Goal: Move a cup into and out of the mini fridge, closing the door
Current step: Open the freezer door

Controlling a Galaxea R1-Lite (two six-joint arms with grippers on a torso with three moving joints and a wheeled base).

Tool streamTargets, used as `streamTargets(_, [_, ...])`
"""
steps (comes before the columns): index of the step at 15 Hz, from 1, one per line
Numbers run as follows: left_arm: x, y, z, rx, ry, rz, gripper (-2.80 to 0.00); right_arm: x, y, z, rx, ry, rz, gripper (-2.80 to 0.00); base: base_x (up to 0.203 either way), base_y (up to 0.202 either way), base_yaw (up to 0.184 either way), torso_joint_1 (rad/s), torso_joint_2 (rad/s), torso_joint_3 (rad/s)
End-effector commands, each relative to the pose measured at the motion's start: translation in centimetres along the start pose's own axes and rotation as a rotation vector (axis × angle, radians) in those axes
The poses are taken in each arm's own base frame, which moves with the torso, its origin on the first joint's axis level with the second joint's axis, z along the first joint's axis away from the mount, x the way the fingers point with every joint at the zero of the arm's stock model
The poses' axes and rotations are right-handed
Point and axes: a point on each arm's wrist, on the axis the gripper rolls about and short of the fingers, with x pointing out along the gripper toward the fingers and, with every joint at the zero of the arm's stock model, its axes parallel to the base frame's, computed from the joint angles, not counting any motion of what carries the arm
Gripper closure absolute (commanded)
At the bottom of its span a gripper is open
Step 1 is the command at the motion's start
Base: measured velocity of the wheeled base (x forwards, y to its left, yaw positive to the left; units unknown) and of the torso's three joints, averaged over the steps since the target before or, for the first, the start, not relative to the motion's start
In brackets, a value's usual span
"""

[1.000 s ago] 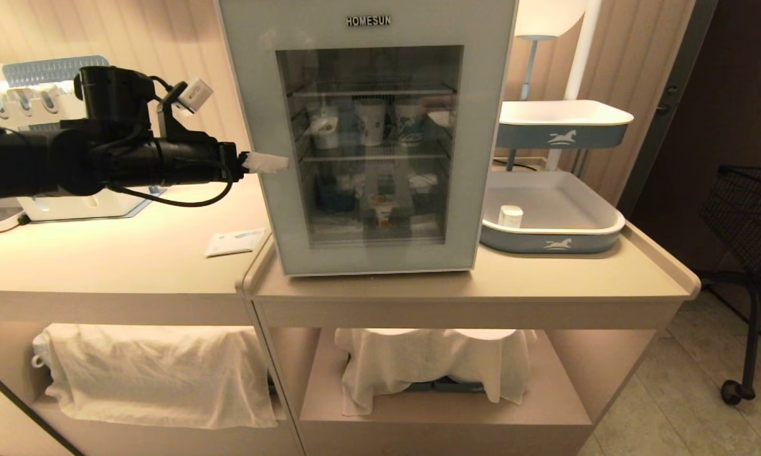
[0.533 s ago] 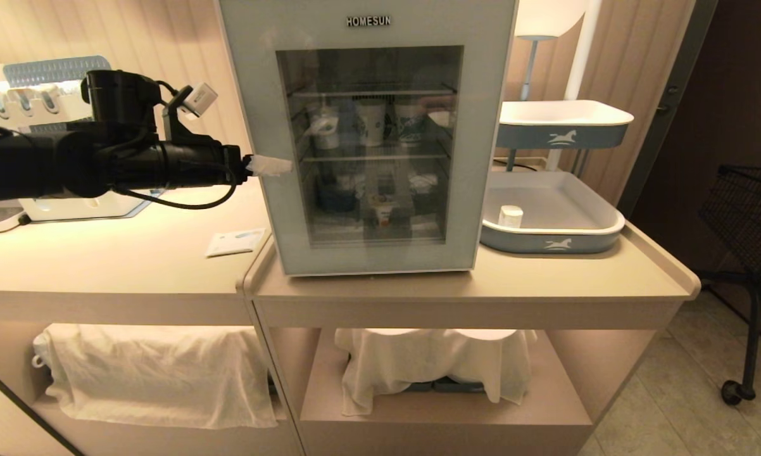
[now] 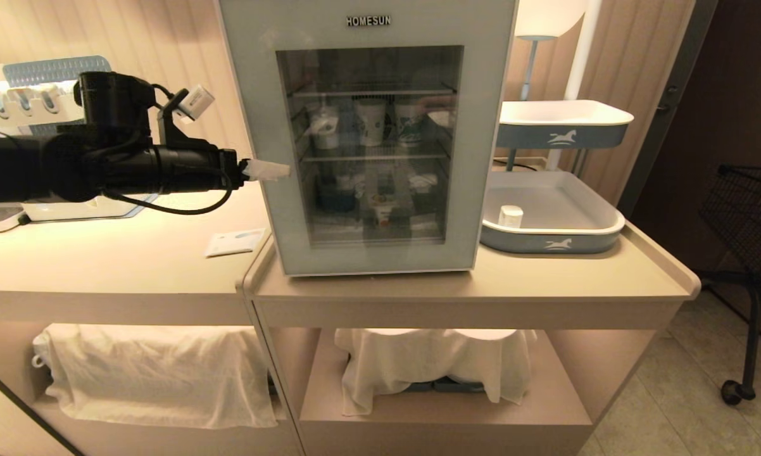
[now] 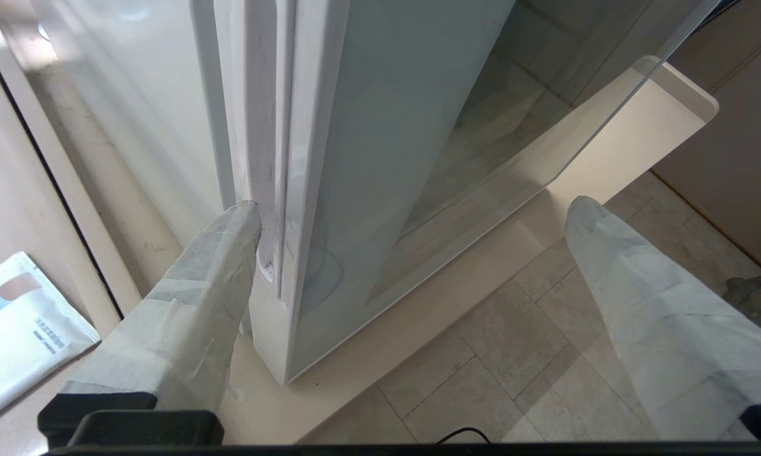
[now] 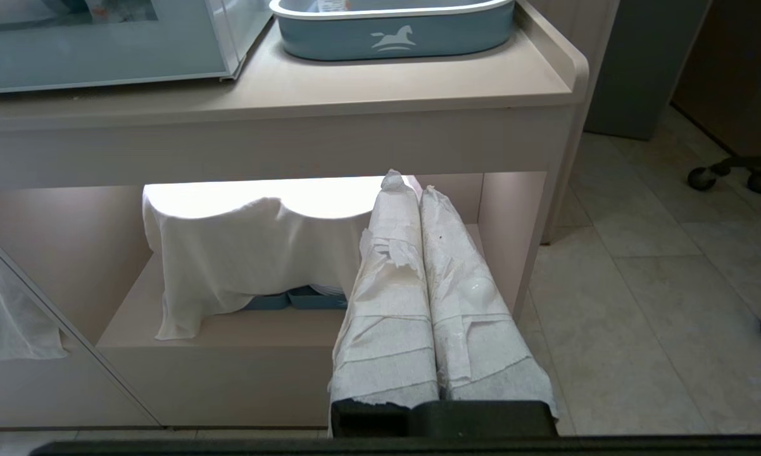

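Fingers (image 4: pixel 216 278) of the left gripper (image 3: pixel 265 169), spread wide and empty at left of the frame, have barely shifted at the mini fridge (image 3: pixel 368 139) door (image 4: pixel 380 164) edge, so opening hasn't begun; the cup (image 3: pixel 383 211) sits inside.

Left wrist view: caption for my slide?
Open left gripper straddles the shut door edge of the mini fridge.

A grey-blue tray (image 3: pixel 548 244) with a horse emblem sits on the desk (image 3: pixel 570 278), holding a small white container (image 3: pixel 510 216). White cloths (image 3: pixel 428 364) drape the shelf below, and a paper packet (image 3: pixel 235 242) lies flat on the neighbouring desk
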Motion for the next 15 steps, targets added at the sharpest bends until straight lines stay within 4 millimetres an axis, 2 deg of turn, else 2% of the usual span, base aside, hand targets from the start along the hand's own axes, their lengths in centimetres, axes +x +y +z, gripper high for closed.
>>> streamTargets(1, [-0.3,-0.3,0.3,0.003,-0.005,-0.004,-2.8,0.1,0.0,-0.2,0.0,0.01,0.0,0.0,0.0,0.0,0.0,0.0,0.0,0.0])
streamTargets(15, [0.5,-1.8,1.2,-0.02,-0.05,-0.048,-2.8,0.1,0.0,-0.2,0.0,0.01,-0.001,0.0,0.0,0.0,0.0,0.0,0.0,0.0])
